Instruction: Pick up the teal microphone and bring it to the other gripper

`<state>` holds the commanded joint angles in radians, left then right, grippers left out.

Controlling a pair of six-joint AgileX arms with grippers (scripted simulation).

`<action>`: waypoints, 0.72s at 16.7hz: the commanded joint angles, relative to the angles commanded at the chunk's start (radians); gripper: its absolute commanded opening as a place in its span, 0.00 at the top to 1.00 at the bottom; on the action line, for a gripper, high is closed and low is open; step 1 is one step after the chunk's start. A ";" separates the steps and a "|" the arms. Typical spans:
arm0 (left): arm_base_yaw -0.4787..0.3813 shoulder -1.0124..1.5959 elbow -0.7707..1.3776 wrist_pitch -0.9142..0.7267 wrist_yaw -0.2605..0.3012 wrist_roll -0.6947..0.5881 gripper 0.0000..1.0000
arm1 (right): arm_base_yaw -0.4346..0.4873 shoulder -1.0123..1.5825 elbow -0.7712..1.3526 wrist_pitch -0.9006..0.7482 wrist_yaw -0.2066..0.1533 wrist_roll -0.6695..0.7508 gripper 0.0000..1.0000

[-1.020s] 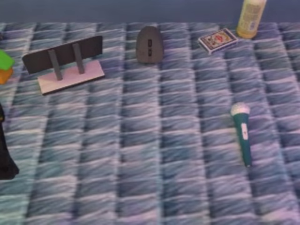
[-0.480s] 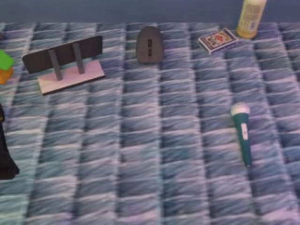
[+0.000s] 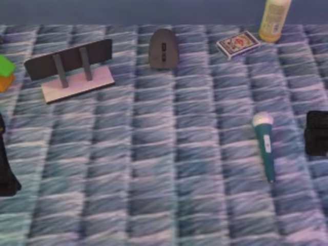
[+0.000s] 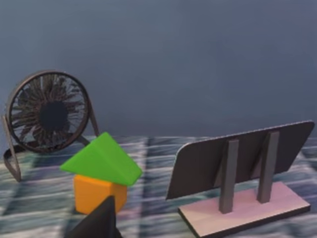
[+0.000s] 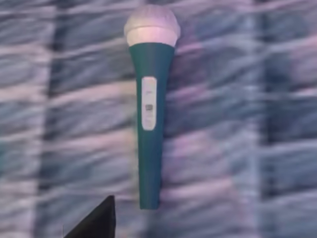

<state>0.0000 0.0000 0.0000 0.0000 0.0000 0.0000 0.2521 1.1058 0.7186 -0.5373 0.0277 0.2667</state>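
Note:
The teal microphone (image 3: 264, 145) lies flat on the blue checked cloth at the right, whitish head toward the back, nothing touching it. In the right wrist view the microphone (image 5: 150, 114) is seen lengthwise from above, with one black fingertip (image 5: 102, 219) of my right gripper beside its handle end and apart from it. My right gripper (image 3: 318, 133) shows as a black block at the table's right edge, open and empty. The other gripper, my left (image 3: 6, 174), stays parked at the left edge, open, holding nothing.
A phone stand (image 3: 72, 69) on a pale base is at back left, a grey mouse (image 3: 163, 48) at back middle, a card box (image 3: 237, 44) and a yellow bottle (image 3: 274, 19) at back right. A green-and-orange block (image 4: 101, 173) and a small fan (image 4: 47, 113) stand near my left gripper.
My right arm has come into the top view at the right edge, beside the microphone. The microphone and the left arm have not moved.

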 joint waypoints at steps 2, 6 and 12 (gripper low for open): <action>0.000 0.000 0.000 0.000 0.000 0.000 0.00 | 0.042 0.186 0.117 -0.090 0.004 0.044 0.00; 0.000 0.000 0.000 0.000 0.000 0.000 0.00 | 0.112 0.481 0.321 -0.237 0.010 0.120 0.00; 0.000 0.000 0.000 0.000 0.000 0.000 0.00 | 0.166 0.704 0.486 -0.340 0.015 0.178 0.00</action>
<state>0.0000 0.0000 0.0000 0.0000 0.0000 0.0000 0.4183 1.8102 1.2045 -0.8769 0.0431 0.4450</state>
